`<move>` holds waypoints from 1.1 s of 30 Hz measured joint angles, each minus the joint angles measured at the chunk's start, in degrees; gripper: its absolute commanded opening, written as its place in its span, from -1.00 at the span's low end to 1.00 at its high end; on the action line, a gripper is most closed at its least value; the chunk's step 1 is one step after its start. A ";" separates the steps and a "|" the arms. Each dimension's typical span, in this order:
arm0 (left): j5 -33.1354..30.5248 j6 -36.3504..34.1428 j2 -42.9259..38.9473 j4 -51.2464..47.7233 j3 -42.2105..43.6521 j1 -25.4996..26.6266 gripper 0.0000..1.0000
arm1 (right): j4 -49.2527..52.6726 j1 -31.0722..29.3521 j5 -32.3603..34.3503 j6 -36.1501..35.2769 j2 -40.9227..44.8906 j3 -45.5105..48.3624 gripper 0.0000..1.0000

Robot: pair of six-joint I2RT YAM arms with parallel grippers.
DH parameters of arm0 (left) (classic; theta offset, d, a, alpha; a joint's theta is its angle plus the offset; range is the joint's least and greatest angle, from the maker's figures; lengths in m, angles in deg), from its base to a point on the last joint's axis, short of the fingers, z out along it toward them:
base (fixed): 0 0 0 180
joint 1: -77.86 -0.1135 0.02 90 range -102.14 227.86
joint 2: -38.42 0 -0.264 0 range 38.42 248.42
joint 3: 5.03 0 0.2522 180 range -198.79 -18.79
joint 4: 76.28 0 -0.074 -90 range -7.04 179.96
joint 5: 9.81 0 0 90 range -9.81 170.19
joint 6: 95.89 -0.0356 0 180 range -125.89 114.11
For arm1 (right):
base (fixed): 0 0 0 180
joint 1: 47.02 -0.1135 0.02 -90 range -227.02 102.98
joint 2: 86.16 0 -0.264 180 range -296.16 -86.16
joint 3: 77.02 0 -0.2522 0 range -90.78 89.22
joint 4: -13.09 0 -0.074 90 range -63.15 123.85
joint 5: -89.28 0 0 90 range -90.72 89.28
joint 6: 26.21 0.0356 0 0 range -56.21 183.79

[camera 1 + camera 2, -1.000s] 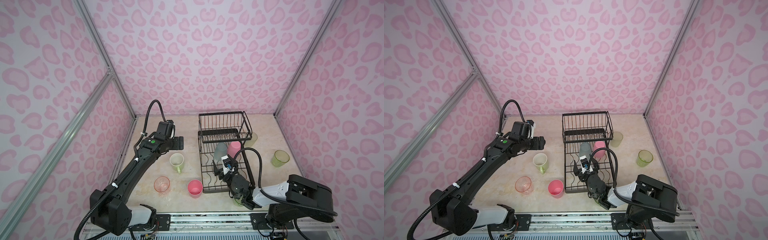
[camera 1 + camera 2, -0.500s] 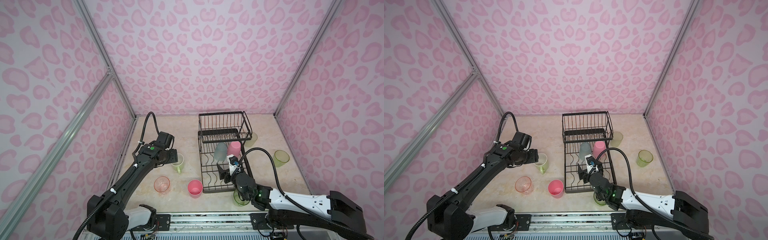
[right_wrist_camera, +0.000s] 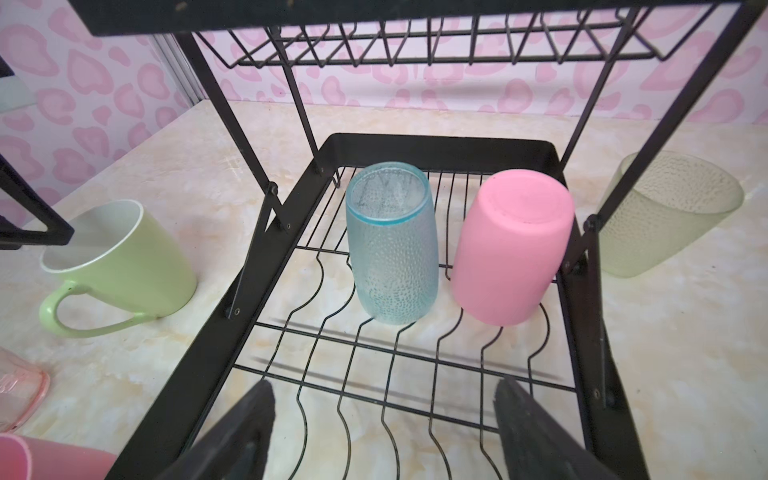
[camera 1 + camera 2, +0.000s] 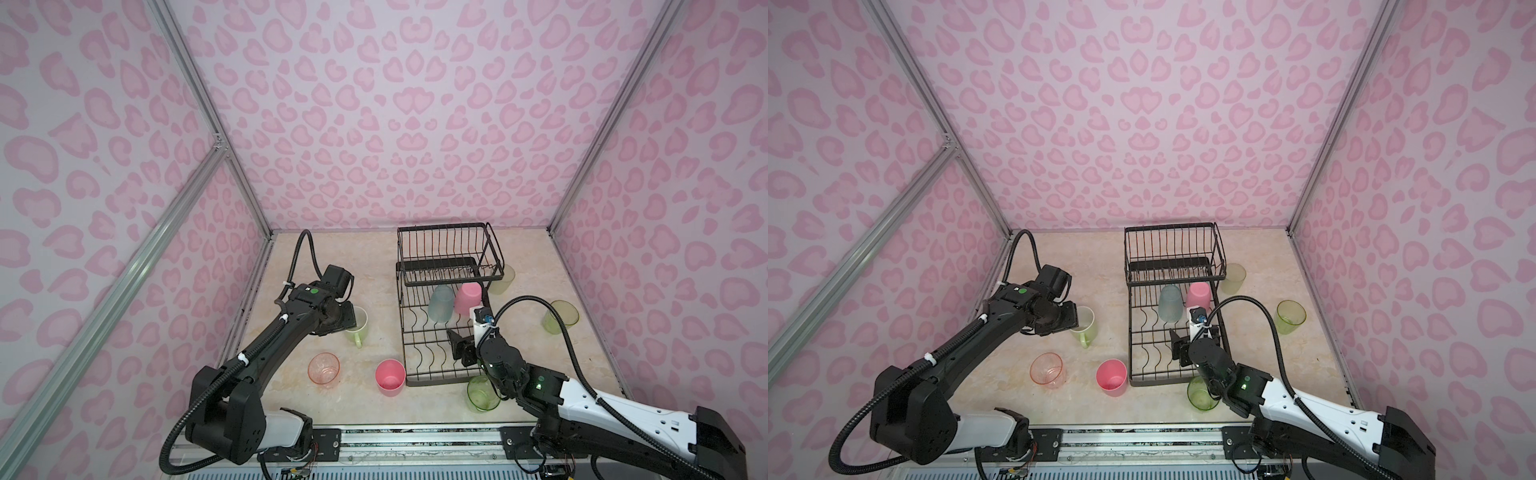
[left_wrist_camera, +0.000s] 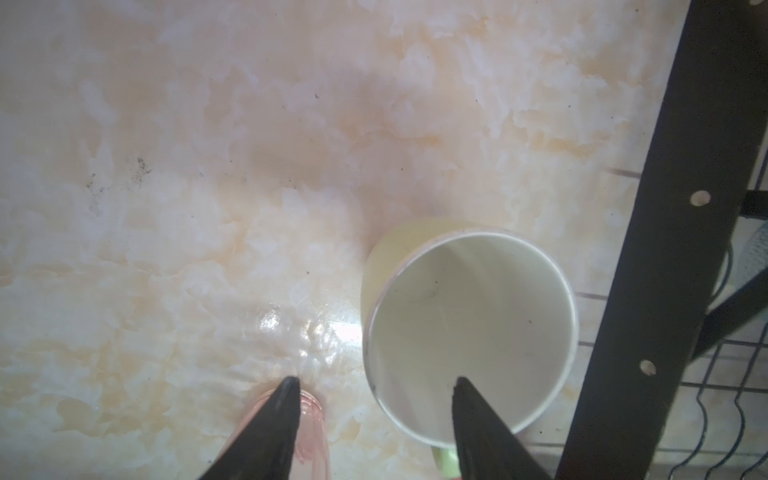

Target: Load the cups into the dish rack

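Note:
The pale-green mug (image 4: 358,328) stands upright left of the black dish rack (image 4: 432,380). My left gripper (image 5: 376,384) is open and straddles the mug's (image 5: 469,324) rim, one finger inside and one outside. A teal tumbler (image 3: 390,245) and a pink tumbler (image 3: 511,253) stand upside down on the rack's lower tray. My right gripper (image 3: 384,395) hangs open and empty over that tray's (image 3: 232,299) front part. On the table stand a clear pink glass (image 4: 323,369), a pink tumbler (image 4: 390,374), two green glasses (image 4: 482,392) (image 4: 560,316) and a whitish tumbler (image 4: 501,279).
The rack's raised basket (image 4: 446,249) sits empty at the far end. Pink patterned walls (image 4: 415,124) close in the back and both sides. The near green glass (image 4: 1200,395) stands partly under my right arm, close to the rack's front corner.
My left gripper has come down from beside the rack onto the mug, and its jaws have narrowed. The right gripper has drawn back a little toward the rack's front end.

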 measured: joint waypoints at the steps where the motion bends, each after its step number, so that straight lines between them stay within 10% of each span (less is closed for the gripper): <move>1: 0.15 0.20 0.20 0.13 0.17 0.00 0.14 | 0.46 0.07 -0.39 0.00 -0.28 -0.28 0.64; 33: 0.20 0.87 7.78 4.63 -0.94 -0.04 -0.67 | 3.89 3.13 -15.19 4.48 -16.57 -8.63 0.59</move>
